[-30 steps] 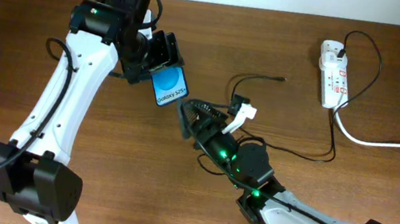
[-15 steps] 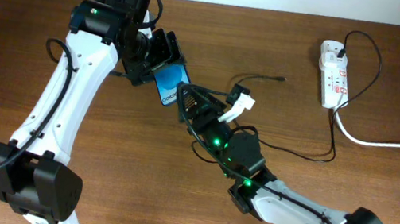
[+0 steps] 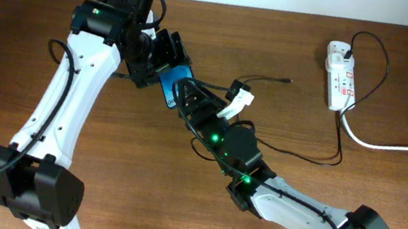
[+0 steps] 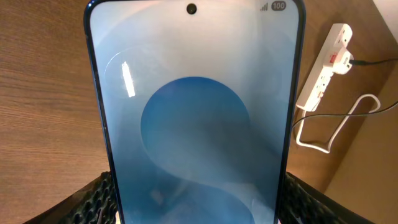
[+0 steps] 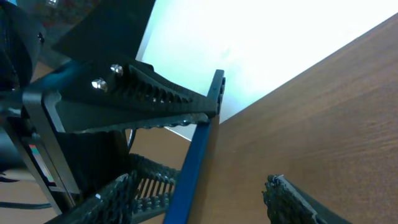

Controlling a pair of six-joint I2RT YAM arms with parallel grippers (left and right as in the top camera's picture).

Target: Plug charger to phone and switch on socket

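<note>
My left gripper (image 3: 159,62) is shut on the phone (image 3: 172,83) and holds it tilted above the table. In the left wrist view the phone's blue screen (image 4: 196,118) fills the frame between my fingers (image 4: 93,199). My right gripper (image 3: 184,97) is open, and in its wrist view the phone's blue edge (image 5: 189,180) stands between its spread fingers (image 5: 121,196). The charger's black cable (image 3: 346,125) runs from the socket (image 3: 339,74), and its plug tip (image 3: 286,81) lies loose on the table, right of both grippers.
The socket's thick white cord (image 3: 396,147) loops off to the right edge. The socket (image 4: 326,62) and its cord also show in the left wrist view. A white wall runs along the table's far edge (image 3: 286,12).
My right gripper has moved up and left to the phone and now covers its lower end. The left arm and phone have stayed put.
</note>
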